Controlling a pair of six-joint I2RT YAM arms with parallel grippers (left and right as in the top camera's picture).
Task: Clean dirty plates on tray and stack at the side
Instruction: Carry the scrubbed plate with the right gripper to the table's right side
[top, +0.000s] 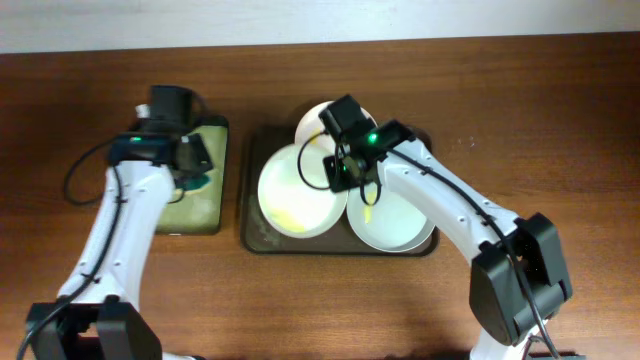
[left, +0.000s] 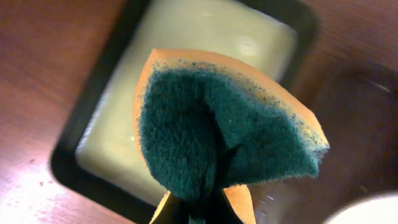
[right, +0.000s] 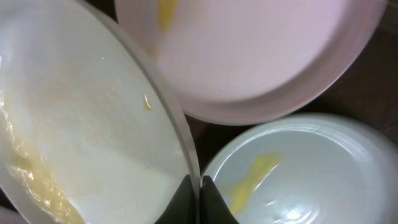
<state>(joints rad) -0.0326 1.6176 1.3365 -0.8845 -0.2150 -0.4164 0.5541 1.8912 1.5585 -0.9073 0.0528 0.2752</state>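
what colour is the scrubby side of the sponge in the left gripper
Dark green; the folded orange-backed sponge shows best in the left wrist view.

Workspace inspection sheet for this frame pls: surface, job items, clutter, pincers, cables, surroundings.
Surface: brown wooden table, no spills seen.
Job's things: dark tray holds two plates, a third is held up over it. The left plate, right plate and back plate each show a yellow smear. None stacked at the side.
Clutter: small black tray with a yellow-green inside, left of the dark tray.
Grippers: left pincer shut on a green and orange sponge above the small black tray. Right pincer shut on the left plate's rim.
Cables: black cable loops beside the left arm, clear of the trays.
Surroundings: pale wall beyond the far table edge, otherwise nothing seen.
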